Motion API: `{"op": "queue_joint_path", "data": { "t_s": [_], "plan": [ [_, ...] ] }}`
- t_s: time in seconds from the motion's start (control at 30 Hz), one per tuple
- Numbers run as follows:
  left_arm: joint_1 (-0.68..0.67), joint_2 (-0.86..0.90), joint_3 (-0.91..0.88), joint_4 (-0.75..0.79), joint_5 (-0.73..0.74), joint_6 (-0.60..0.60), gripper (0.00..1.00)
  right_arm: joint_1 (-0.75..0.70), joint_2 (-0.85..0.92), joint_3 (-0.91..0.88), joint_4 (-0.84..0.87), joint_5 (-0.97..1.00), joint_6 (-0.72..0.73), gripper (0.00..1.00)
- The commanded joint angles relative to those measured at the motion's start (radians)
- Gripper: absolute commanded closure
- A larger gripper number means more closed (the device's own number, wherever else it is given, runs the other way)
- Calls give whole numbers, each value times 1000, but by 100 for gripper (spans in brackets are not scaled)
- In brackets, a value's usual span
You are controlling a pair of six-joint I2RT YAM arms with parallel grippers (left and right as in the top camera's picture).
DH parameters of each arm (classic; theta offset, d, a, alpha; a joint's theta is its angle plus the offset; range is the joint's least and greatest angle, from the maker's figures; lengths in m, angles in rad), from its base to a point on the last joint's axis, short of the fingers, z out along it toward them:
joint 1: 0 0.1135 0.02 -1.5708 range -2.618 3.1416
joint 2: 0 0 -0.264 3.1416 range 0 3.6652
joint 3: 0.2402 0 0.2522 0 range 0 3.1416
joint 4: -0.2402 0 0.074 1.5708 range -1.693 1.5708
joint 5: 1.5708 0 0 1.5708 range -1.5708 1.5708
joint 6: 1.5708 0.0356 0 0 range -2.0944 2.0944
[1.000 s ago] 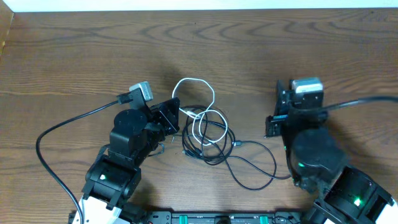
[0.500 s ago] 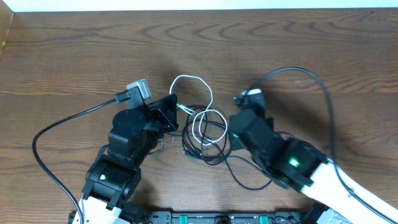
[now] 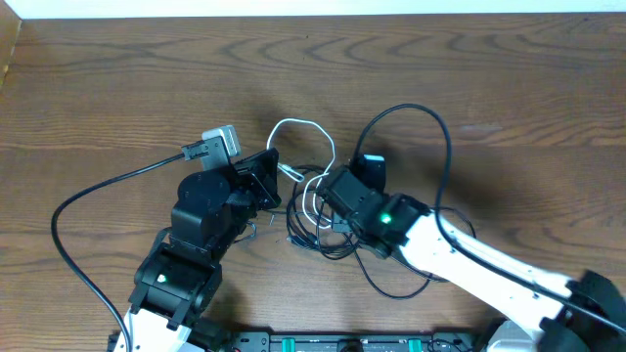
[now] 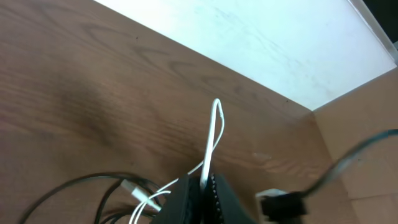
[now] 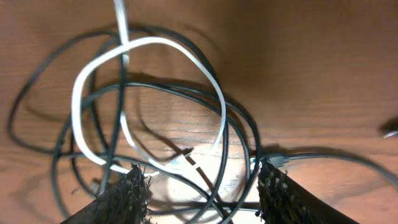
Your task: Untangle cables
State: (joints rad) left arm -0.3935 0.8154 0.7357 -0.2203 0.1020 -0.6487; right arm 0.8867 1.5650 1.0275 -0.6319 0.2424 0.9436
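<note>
The left gripper (image 4: 206, 183) has its jaws clamped on the thin white cable (image 4: 209, 152), which rises from them in a narrow loop; the right gripper (image 5: 205, 198) hangs with its textured fingers apart, just above the tangled thin black cables (image 3: 331, 250) and white loops; the heap lies mid-table on the brown wooden tabletop (image 3: 147, 78).

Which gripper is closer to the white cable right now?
Left. The left gripper is shut on the white cable, pinching it between its fingers. The right gripper hangs open above the cable's other loop, gripping nothing.
</note>
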Motion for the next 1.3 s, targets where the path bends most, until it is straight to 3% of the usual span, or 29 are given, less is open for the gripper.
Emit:
{"op": "queue_joint_path", "data": {
  "t_s": [0.0, 0.1, 0.27, 0.4, 0.77, 0.97, 1.13, 1.27],
  "plan": [
    [5, -12, 23, -6, -10, 24, 92, -5, 68, 5, 27, -6, 85, 45],
    [5, -21, 23, -12, -10, 25, 92, -10, 121, 5, 65, -6, 85, 47],
    [6, -36, 23, -21, -10, 41, 92, -49, 161, 5, 89, 3, 114, 60],
    [5, -48, 23, -40, -10, 55, 92, -95, 155, 5, 100, -1, 105, 99],
    [5, -47, 23, -87, -66, 54, 92, -216, -114, 5, 235, -288, -291, 99],
    [7, -48, 23, -78, -97, 86, 92, -217, -298, 5, 311, -541, -370, 99],
    [28, -87, 25, -78, -227, 129, 92, -217, -335, 5, 330, -676, -441, 99],
    [50, -142, 26, -78, -231, 142, 92, -218, -336, 5, 496, -901, -583, 99]
  ]
}}
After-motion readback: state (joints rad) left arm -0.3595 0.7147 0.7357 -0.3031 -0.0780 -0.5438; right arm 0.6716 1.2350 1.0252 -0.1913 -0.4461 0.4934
